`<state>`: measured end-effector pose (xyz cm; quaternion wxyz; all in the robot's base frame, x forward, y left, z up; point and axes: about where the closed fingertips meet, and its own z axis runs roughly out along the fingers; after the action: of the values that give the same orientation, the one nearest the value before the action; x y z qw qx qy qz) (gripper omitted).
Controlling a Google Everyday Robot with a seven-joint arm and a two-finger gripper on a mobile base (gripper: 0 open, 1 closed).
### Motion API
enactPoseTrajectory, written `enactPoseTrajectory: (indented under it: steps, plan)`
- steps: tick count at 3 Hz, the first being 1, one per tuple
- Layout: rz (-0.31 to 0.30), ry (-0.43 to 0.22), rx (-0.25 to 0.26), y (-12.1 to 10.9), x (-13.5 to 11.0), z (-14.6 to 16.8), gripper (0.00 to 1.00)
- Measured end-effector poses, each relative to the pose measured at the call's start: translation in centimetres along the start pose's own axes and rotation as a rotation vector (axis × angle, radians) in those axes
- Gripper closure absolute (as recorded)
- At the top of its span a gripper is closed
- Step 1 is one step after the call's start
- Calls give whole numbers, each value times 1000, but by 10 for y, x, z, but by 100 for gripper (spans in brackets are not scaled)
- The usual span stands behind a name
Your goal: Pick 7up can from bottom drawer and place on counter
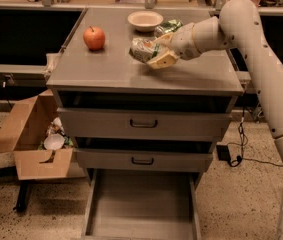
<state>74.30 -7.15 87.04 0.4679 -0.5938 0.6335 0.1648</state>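
Note:
The 7up can [142, 50], pale whitish-green and dented, is on its side in my gripper [157, 54] low over the counter [106, 71], right of centre. The gripper is opening around the can, with one tan finger [163, 60] under it. I cannot tell whether the can touches the counter. The bottom drawer [142, 204] is pulled out near the floor, and its bare floor is empty.
A red apple [94, 38] sits at the counter's left and a white bowl [145, 20] at its back. A shiny green can [169, 26] lies behind the gripper. The two upper drawers [143, 124] are closed. An open cardboard box [36, 139] stands on the left.

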Motion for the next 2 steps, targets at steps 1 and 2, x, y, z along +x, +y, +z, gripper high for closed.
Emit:
enactPoseTrajectory:
  steps: [1, 2]
  plan:
    - [0, 0, 0, 0, 0, 0, 35]
    - [0, 0, 0, 0, 0, 0, 10]
